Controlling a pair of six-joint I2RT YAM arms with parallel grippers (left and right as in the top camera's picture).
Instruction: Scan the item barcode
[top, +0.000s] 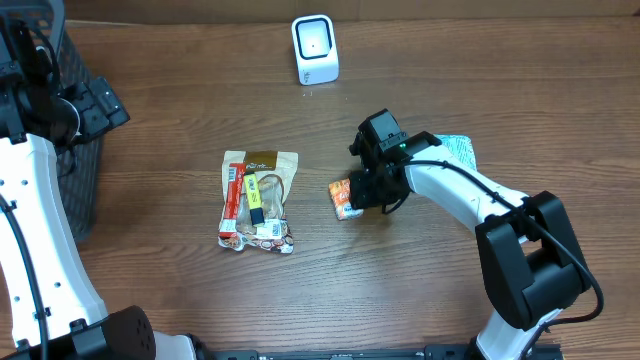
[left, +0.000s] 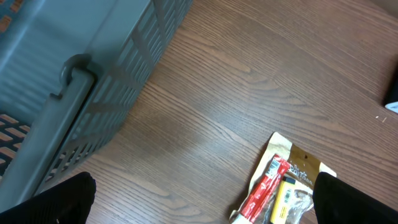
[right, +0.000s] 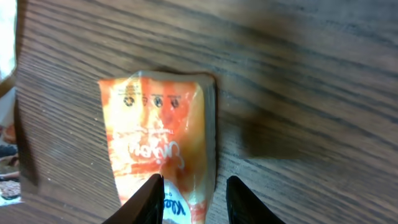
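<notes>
Wide left gripper (left: 202, 208), narrow right gripper (right: 194, 199).

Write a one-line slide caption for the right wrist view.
Right gripper straddling the near end of an orange packet lying flat on the wooden table.

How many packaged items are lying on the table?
3. An orange packet lies at the right gripper; a part-clear bag with small items on top lies left of it; a white-and-green packet shows partly behind the right arm. Others may be hidden.
</notes>
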